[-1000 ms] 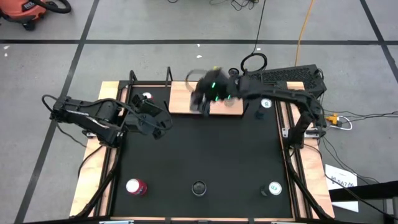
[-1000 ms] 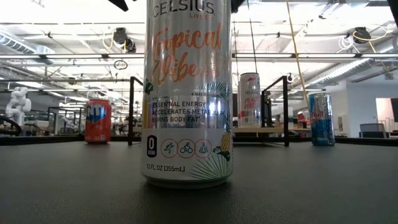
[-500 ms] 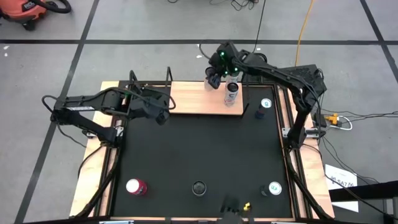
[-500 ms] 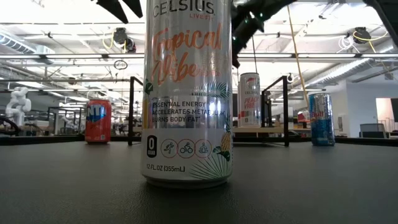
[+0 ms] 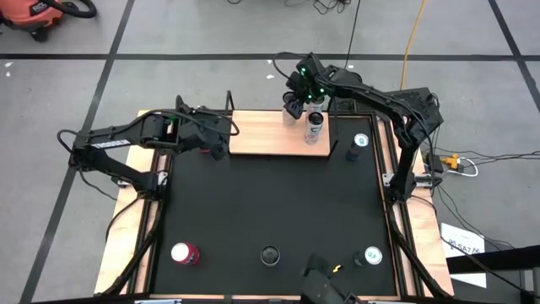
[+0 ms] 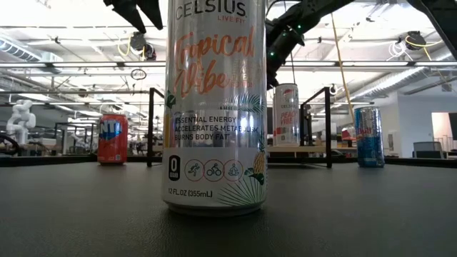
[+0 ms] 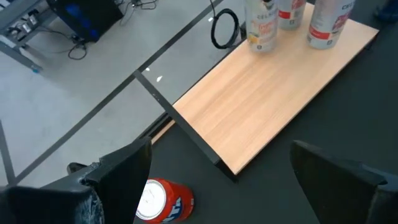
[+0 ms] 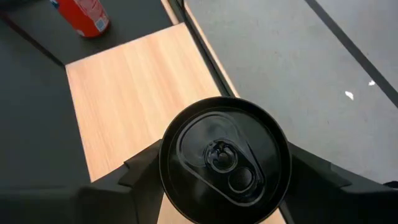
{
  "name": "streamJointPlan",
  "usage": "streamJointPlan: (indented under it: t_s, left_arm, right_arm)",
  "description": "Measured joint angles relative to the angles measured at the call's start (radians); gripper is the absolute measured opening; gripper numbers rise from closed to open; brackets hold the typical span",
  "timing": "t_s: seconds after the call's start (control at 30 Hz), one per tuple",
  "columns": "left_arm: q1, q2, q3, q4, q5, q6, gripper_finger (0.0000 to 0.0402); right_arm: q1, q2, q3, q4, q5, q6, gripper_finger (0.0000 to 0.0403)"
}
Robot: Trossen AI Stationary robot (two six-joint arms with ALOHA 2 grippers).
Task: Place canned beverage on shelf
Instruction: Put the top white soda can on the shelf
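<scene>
Our right gripper [image 5: 295, 105] sits over the far edge of the small rectangular light-wood shelf [image 5: 257, 135], straddling an upright canned beverage with a black lid [image 8: 224, 158]. We cannot tell whether it pinches that can or merely flanks it. The can stands on the board near its far rim, at the end away from the left arm. The left wrist view shows three cans at that end of the shelf. A white one with orange lettering [image 7: 261, 28] and a silver one with red print [image 7: 323, 25] stand in front, and a third [image 7: 289, 11] behind. On the black tabletop [image 5: 270, 194] we count five more. A blue can [image 5: 359, 143] stands just beside the shelf, and three line the near edge: a red-topped can [image 5: 184, 253], a tall white Celsius can [image 6: 214, 107] and a green-marked can [image 5: 372, 255]. The fifth is a red can [image 7: 163, 200], off the shelf's other end. Our left gripper [image 7: 221, 152] hovers above it, spread wide and holding nothing, its arm stretched across from the table's left side. The right arm reaches in an arc from the right side.
</scene>
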Motion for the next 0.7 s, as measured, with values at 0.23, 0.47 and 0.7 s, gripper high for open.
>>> streamJointPlan:
  t_s: [0.23, 0.47, 0.7]
  left_arm:
    - [0.022, 0.000, 0.000, 0.005, 0.029, 0.019, 0.0374]
    - [0.025, 0.000, 0.000, 0.006, 0.038, 0.018, 0.0374]
    - [0.025, 0.000, 0.000, 0.023, 0.042, 0.017, 0.0374]
  right_arm:
    - [-0.011, 0.023, -0.001, -0.026, -0.004, 0.000, 0.0242]
    - [-0.011, 0.035, 0.002, -0.034, -0.014, -0.012, 0.0251]
    - [-0.011, 0.035, 0.001, -0.043, -0.027, -0.005, 0.0307]
